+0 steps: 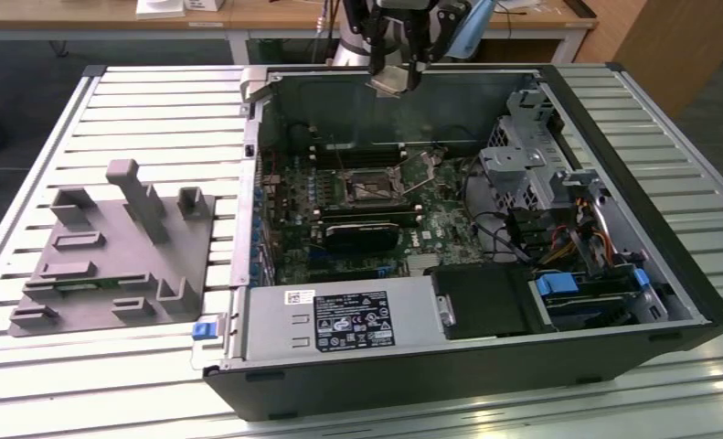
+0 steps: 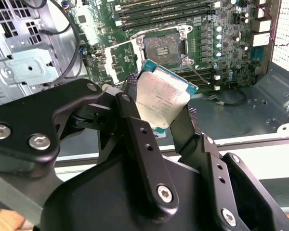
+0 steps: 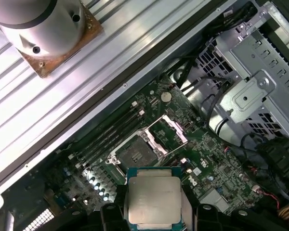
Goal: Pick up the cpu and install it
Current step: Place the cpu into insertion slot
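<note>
— Slatted worktop (image 1: pixel 154 101), an open case (image 1: pixel 459 384) on it. Where's the cpu (image 2: pixel 164 98)?
— In the air, over the case's far wall in the exterior view, tilted. The fingers (image 2: pixel 135 125) pinch it by two opposite edges.
— And the socket (image 1: pixel 370 189)?
— Down on the green board (image 1: pixel 452 233), frame flipped open, well apart from the cpu. A grey tray (image 1: pixel 105 247) lies beside the case, at the exterior view's left.

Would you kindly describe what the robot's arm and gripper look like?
The gripper is matte black, built of flat linkage bars joined at round pivots, with silver screw heads and rows of small holes along its narrow jaws. In the exterior view, the arm is silver-grey with a light blue cap.
</note>
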`<state>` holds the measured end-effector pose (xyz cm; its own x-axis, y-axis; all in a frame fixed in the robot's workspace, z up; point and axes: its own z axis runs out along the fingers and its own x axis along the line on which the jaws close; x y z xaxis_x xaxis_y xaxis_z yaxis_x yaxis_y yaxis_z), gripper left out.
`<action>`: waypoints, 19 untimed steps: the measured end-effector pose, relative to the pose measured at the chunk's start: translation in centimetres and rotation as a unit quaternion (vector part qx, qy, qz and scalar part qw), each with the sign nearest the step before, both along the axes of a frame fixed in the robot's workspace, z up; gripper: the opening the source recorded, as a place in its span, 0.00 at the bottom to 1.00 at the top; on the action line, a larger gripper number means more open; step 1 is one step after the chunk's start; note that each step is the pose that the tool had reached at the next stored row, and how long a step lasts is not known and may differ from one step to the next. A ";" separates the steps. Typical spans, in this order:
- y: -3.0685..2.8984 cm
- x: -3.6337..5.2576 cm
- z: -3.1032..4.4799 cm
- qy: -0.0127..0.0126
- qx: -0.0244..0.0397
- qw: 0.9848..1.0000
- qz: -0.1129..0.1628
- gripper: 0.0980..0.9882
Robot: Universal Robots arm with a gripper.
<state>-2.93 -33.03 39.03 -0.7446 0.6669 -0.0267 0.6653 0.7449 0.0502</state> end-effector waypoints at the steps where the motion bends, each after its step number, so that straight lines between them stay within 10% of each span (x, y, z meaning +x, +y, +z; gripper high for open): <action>1: 0.00 0.00 0.00 0.000 0.000 1.000 -0.004 0.48; 19: 0.00 0.00 -0.07 0.000 0.000 0.998 -0.066 0.48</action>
